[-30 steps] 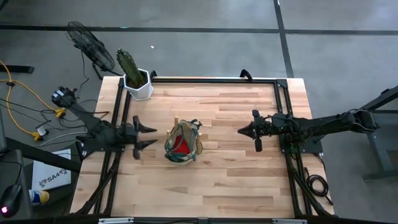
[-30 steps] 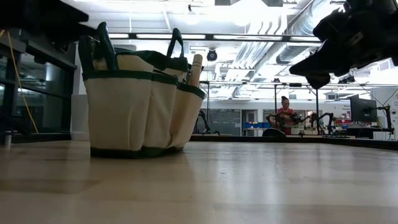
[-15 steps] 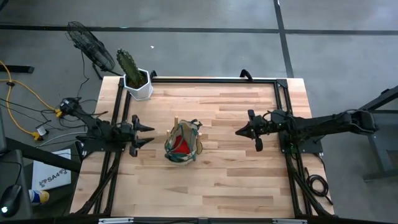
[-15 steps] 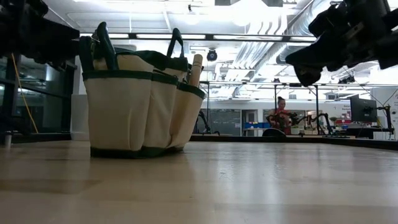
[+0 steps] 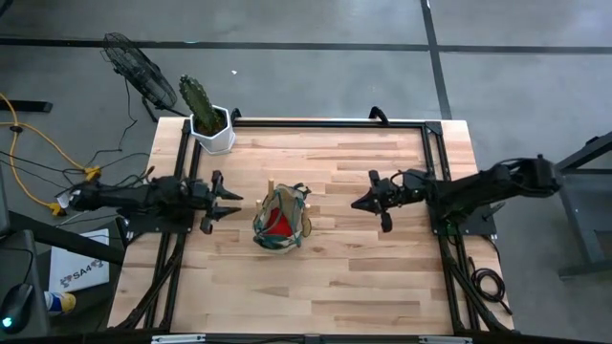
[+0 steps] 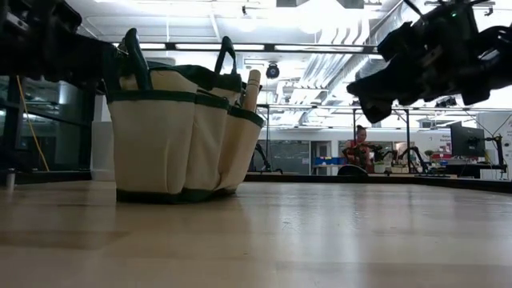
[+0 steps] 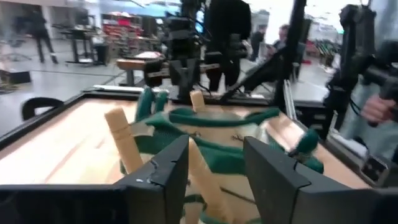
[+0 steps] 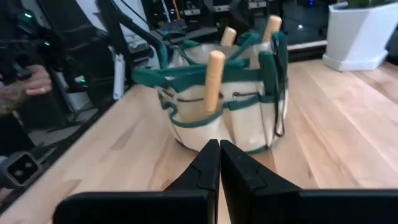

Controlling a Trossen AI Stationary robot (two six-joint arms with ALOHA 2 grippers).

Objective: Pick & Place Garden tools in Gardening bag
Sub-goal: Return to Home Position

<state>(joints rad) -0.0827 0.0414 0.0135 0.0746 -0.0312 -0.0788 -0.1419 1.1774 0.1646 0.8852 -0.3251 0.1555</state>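
flanking the gardening bag, the empty, splayed left gripper is hovering nearer it than the empty, pinched-together right gripper.

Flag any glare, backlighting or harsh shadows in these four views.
Low view: ceiling lights behind the scene are blown out, so the right gripper shows as a dark silhouette; the table carries a sheen. High view: even light, no glare on the gardening bag. Left wrist view: bright background past the left gripper. Right wrist view: evenly lit, no glare.
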